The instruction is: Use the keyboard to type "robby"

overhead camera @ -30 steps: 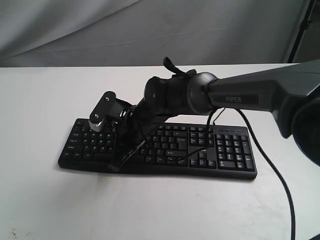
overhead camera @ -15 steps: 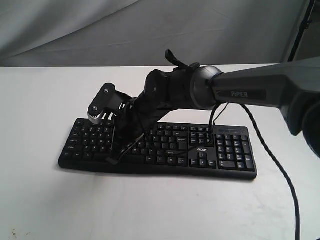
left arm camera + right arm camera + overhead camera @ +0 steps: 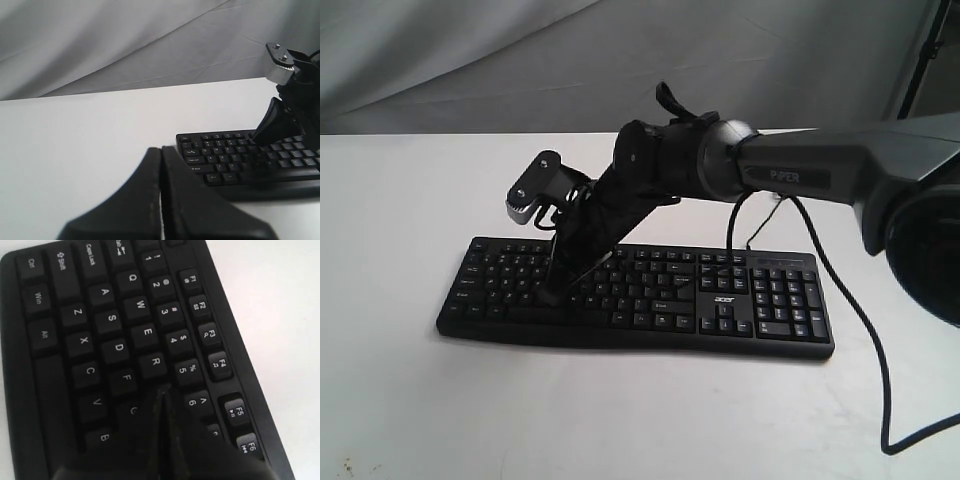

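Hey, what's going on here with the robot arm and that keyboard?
The right tool, shut to a point, reaches across the black keyboard with its tip right by the R key; whether it presses is unclear. The left tool is shut too, off the keyboard's end, over the white table.

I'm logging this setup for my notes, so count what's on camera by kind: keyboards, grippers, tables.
Keyboards: 1, the black keyboard
Grippers: 2, the right gripper and the left gripper
Tables: 1, the white table
Total: 4
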Available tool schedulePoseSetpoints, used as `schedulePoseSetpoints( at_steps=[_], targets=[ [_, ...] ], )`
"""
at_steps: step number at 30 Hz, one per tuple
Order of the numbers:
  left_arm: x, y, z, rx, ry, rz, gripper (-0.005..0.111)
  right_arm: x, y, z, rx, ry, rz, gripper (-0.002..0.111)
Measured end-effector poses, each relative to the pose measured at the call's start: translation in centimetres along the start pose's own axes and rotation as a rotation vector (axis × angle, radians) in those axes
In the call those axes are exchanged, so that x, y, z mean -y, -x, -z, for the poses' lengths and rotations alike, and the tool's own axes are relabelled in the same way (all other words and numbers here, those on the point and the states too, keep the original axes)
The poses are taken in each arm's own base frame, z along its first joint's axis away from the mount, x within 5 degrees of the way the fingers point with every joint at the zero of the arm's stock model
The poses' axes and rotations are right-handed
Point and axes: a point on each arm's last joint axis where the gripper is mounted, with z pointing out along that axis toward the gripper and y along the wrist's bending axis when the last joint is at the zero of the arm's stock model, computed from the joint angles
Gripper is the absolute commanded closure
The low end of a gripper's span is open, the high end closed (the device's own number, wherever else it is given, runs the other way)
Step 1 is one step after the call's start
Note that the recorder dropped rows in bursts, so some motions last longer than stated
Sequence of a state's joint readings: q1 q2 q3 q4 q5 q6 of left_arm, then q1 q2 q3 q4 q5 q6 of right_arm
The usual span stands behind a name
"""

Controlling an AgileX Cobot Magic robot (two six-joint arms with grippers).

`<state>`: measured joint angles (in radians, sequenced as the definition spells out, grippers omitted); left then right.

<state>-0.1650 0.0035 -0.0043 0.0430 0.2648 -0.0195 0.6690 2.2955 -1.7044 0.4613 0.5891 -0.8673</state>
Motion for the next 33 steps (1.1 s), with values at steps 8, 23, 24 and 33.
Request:
schedulePoseSetpoints(
  at_steps=[8,23,24,33],
  targets=[
    [0.00,0.00,0.00,0.000,0.000,0.000,0.107,0.60,-0.47,-0.04,-0.015,-0.011,0.000,0.108],
    [0.00,0.00,0.00,0.000,0.000,0.000,0.107,0.70,-0.53,-0.01,-0.017,-0.013,0.036,0.108],
    [0.00,0.00,0.00,0.000,0.000,0.000,0.107,0.71,-0.54,-0.01,-0.018,-0.014,0.041,0.108],
    [0.00,0.00,0.00,0.000,0.000,0.000,0.107,0.72,-0.81,-0.46,-0.025,-0.012,0.057,0.108]
  ],
)
